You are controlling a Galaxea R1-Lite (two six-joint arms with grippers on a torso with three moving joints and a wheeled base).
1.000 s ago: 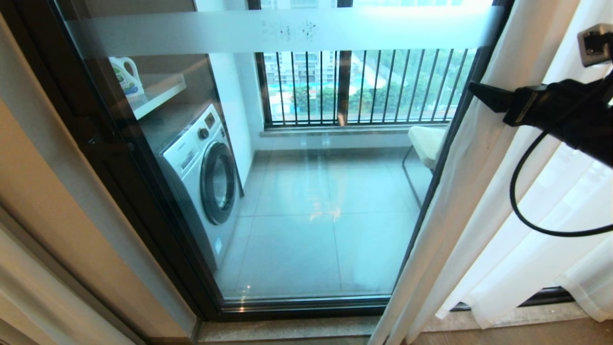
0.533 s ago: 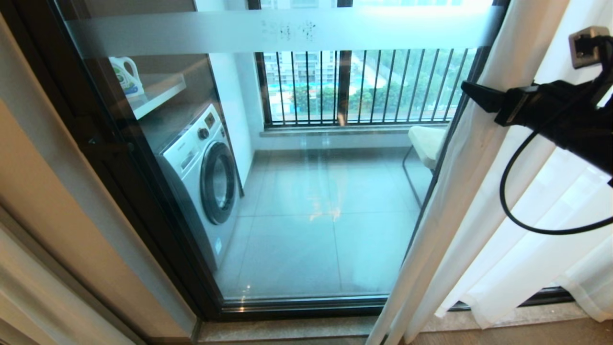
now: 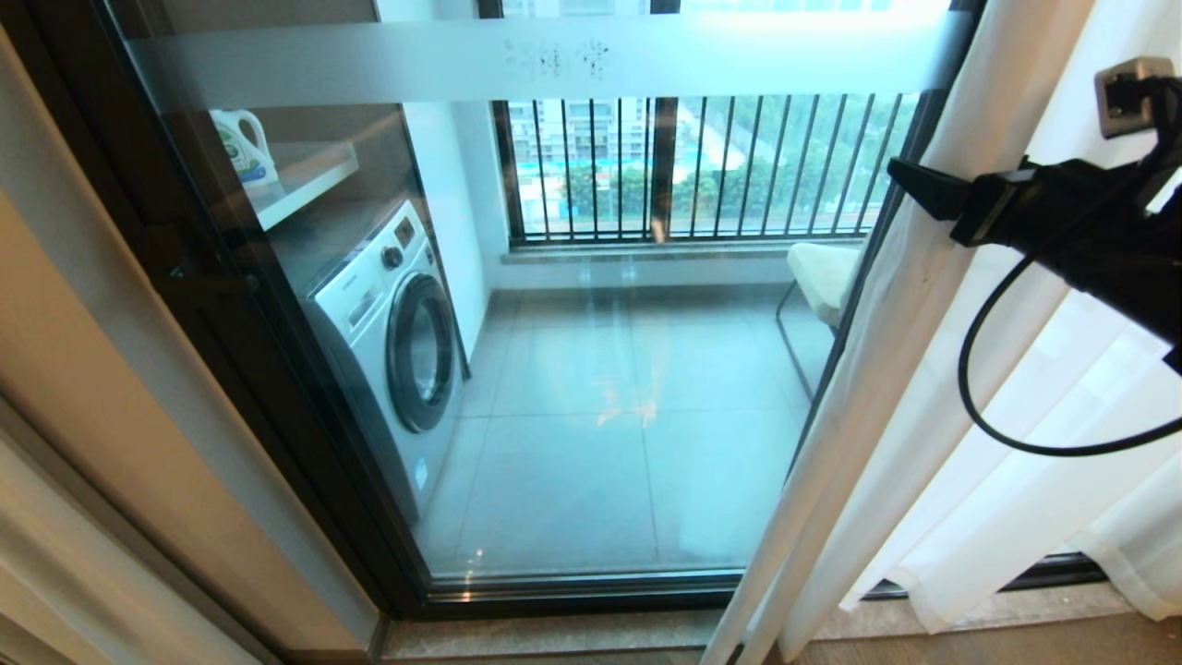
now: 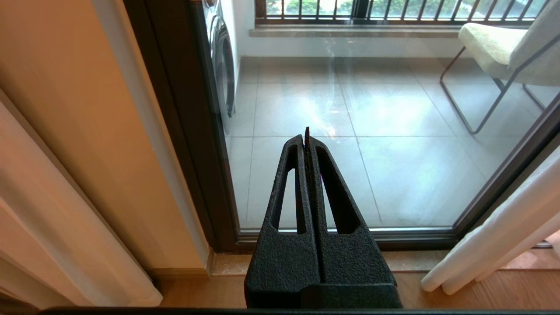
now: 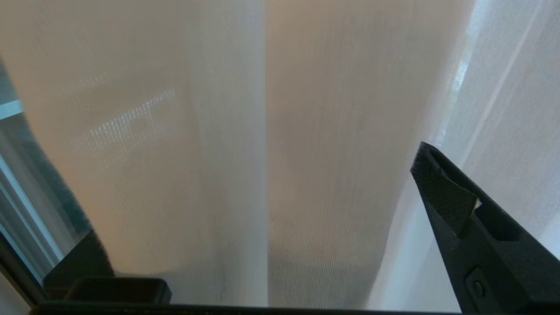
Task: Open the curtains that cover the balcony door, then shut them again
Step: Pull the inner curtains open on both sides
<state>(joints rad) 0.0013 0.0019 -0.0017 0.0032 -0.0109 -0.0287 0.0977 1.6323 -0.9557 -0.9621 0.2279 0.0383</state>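
The sheer white curtains [image 3: 886, 416] hang bunched at the right, leaving the glass of the balcony door [image 3: 600, 416] uncovered. My right gripper [image 3: 923, 185] reaches in from the upper right at the curtain's leading edge. In the right wrist view it [image 5: 258, 197] is open wide, with folds of the curtains [image 5: 218, 131] filling the gap between its fingers [image 5: 442, 192]. The other finger is partly hidden by fabric. My left gripper [image 4: 306, 135] is shut on nothing, low down, pointing at the balcony door [image 4: 393, 153]. The curtains' hem [image 4: 503, 236] shows beside it.
Behind the glass stand a washing machine [image 3: 397, 342], a shelf with a detergent bottle [image 3: 242, 148], a cushioned chair [image 3: 822, 272] and a black-barred railing [image 3: 702, 166]. A beige drape [image 3: 55, 462] hangs at the left. The door's pale sill [image 3: 591, 591] runs along the floor.
My right gripper has slid a little to the left against the curtain, and the curtain's leading edge has drifted slightly left with it. The left arm has not moved.
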